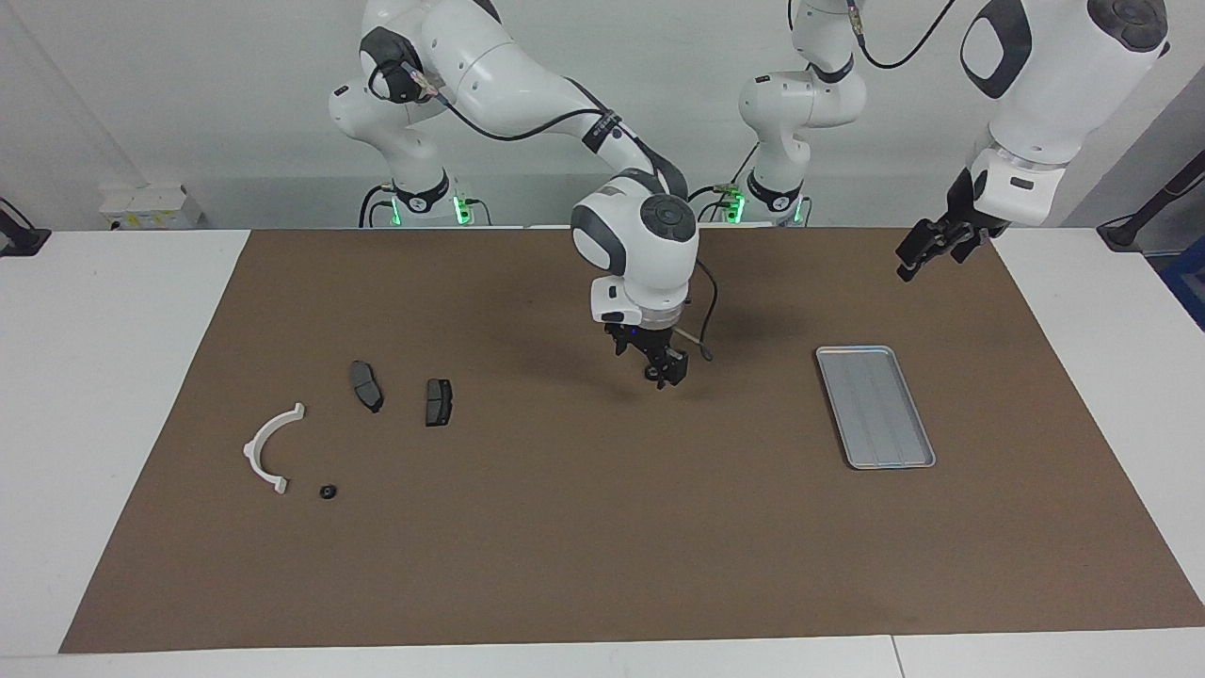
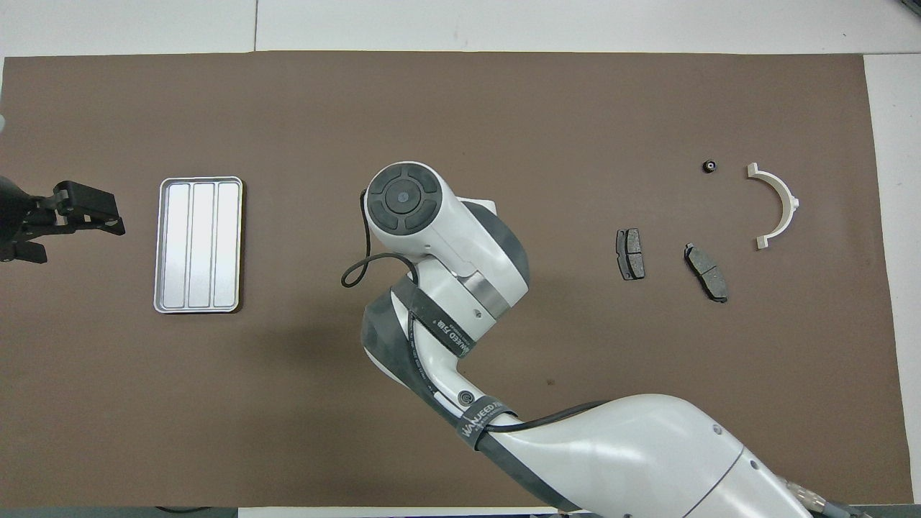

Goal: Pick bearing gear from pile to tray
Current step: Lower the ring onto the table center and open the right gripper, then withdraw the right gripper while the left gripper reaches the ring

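The bearing gear point(image 1: 328, 492) point(image 2: 709, 166) is a tiny black round piece on the brown mat, beside a white half-ring point(image 1: 256, 441) point(image 2: 790, 198) in the pile toward the right arm's end. Two dark brake pads point(image 1: 366, 385) point(image 1: 438, 401) lie nearer the robots. The silver tray point(image 1: 875, 407) point(image 2: 198, 244) sits toward the left arm's end with nothing in it. My right gripper point(image 1: 664, 369) hangs open over the middle of the mat, holding nothing; the overhead view hides it under its own wrist. My left gripper point(image 1: 911, 266) point(image 2: 115, 219) waits open in the air beside the tray.
The brown mat point(image 1: 602, 527) covers most of the white table point(image 1: 113, 395). The right arm's cable loop point(image 2: 360, 270) hangs beside its wrist.
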Controlling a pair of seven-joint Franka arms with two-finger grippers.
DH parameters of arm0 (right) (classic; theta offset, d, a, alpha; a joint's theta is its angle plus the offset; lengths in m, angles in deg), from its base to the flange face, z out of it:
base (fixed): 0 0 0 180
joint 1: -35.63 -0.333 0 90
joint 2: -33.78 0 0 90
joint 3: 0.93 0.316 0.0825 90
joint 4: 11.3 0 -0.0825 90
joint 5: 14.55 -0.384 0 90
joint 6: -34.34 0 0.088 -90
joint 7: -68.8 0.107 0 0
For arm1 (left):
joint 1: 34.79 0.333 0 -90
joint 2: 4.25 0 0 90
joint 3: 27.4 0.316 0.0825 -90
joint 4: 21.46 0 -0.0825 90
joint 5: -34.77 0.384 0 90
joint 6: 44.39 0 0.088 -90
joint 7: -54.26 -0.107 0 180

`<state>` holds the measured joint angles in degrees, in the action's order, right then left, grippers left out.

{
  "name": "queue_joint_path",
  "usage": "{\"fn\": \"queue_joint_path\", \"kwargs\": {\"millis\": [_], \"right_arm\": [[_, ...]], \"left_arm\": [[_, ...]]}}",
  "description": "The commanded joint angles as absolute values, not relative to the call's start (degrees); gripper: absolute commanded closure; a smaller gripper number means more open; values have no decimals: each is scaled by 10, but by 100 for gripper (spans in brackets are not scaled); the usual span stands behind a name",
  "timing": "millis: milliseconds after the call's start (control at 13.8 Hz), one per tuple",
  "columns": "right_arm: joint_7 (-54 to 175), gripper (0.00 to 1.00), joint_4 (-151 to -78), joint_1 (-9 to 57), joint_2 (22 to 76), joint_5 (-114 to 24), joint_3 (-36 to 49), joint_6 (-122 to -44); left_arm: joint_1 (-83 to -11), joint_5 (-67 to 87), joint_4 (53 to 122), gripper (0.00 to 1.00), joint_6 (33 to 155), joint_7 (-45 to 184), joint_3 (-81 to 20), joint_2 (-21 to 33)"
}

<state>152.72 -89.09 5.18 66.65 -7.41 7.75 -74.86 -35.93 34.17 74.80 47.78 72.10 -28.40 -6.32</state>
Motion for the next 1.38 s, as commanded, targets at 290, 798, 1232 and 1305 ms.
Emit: {"fn": "queue_joint_path", "kwargs": {"millis": [290,798,1232,1305], "right_arm": [[1246,0,-885,163,594,-100,86,-656],[899,0,-917,301,581,-87,85,-682],[701,0,-1009,407,565,-74,85,-813],[670,0,-1030,424,570,-73,84,-855]], "left_arm": [[-373,343,773,0,485,762,-289,-80],[-469,305,789,0,609,924,-287,1],[-570,306,816,0,723,1019,-287,91],[-588,306,815,0,752,1043,-286,117]]}}
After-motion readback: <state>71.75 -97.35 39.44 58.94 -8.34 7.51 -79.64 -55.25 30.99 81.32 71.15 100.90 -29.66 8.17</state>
